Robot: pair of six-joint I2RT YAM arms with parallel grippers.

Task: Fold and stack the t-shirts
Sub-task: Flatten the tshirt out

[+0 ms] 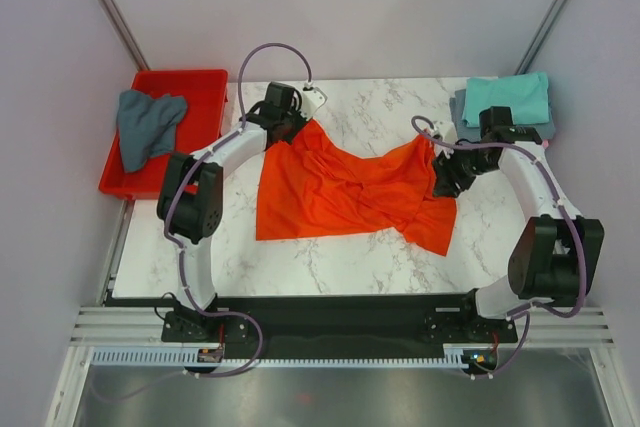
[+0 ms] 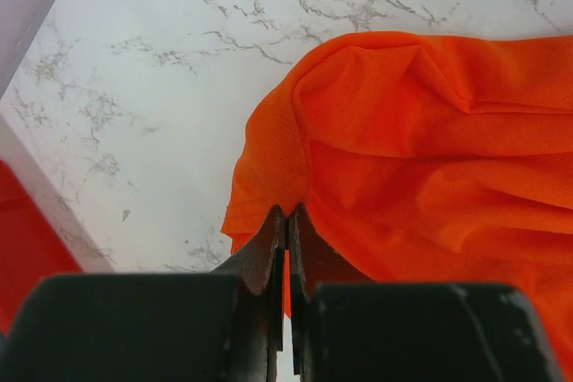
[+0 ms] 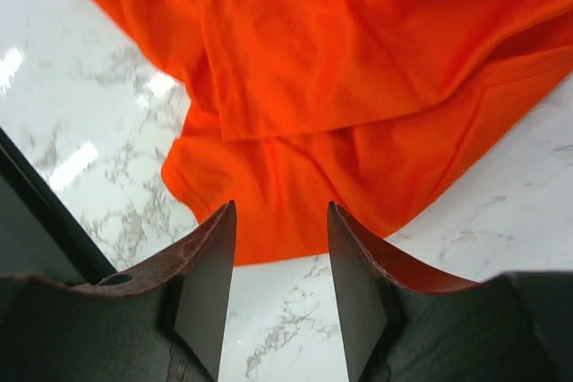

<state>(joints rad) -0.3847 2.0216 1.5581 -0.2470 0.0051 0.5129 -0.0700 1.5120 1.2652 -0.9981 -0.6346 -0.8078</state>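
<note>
your left tool [image 2: 287, 216] pinches the far left corner of the orange shirt [image 1: 340, 192], which lies crumpled across the tabletop [image 1: 350, 262]. your right tool [image 3: 280, 214] hangs open and empty just above the shirt's right edge.

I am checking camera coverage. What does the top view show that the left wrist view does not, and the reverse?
Only the top view: the grey-blue shirt, the teal shirt and the right hand. Only the left wrist view: nothing. Both: the left hand pinched shut on a fold of the orange shirt, and the marble table.
</note>
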